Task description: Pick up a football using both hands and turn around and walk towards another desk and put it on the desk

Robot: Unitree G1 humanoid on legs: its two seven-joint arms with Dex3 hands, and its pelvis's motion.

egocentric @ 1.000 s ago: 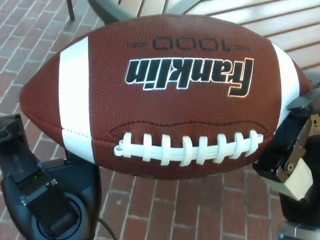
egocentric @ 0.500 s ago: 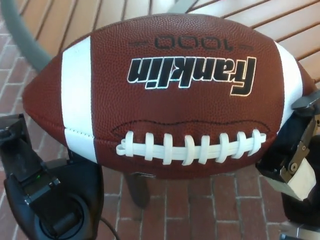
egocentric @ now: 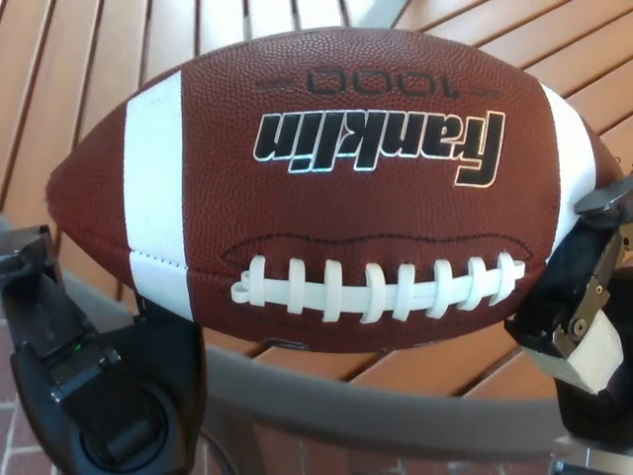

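Note:
A brown football [egocentric: 336,188] with white stripes, white laces and "Franklin 1000" lettering fills the middle of the head view. It is held up between both hands. My left hand [egocentric: 94,381] presses against its lower left end, and my right hand [egocentric: 584,307] presses against its right end. The ball hangs above the wooden slatted desk [egocentric: 89,69], whose grey metal rim [egocentric: 396,401] curves under the ball. The ball hides where the fingers meet it.
Orange-brown wooden slats cover the background behind and under the ball. A strip of red brick floor [egocentric: 20,450] shows at the bottom left, below the rim.
The camera has moved forward: the brick floor has mostly slid out of view and the slatted desk top with its grey rim now lies under the ball. Ball and hands keep their places in the picture.

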